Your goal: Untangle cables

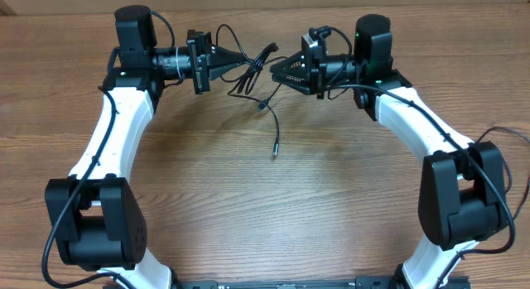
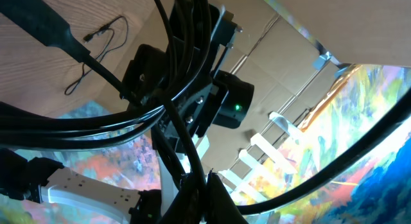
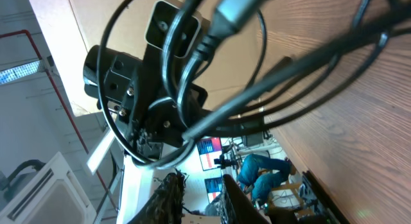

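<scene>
The cables [image 1: 273,127] are thin black cords bunched at the back centre of the table, hanging in the air between my two grippers. One strand trails toward the front and ends in a small plug [image 1: 274,151]. My left gripper [image 1: 238,65] points right and is shut on the bundle; in the left wrist view its jaws [image 2: 207,179] pinch a cord while the cables [image 2: 173,76] rise thick in front of the lens. My right gripper [image 1: 276,71] points left at the tangle. Its jaws [image 3: 200,174] stand apart with nothing between them, and the cables [image 3: 270,102] loop just beyond the tips.
Both white arms curve in from the front corners, their black bases [image 1: 91,227] [image 1: 464,198] near the front edge. The wooden table [image 1: 265,214] spreads between them. A thin cord [image 2: 96,41] lies on the wood at the far right edge.
</scene>
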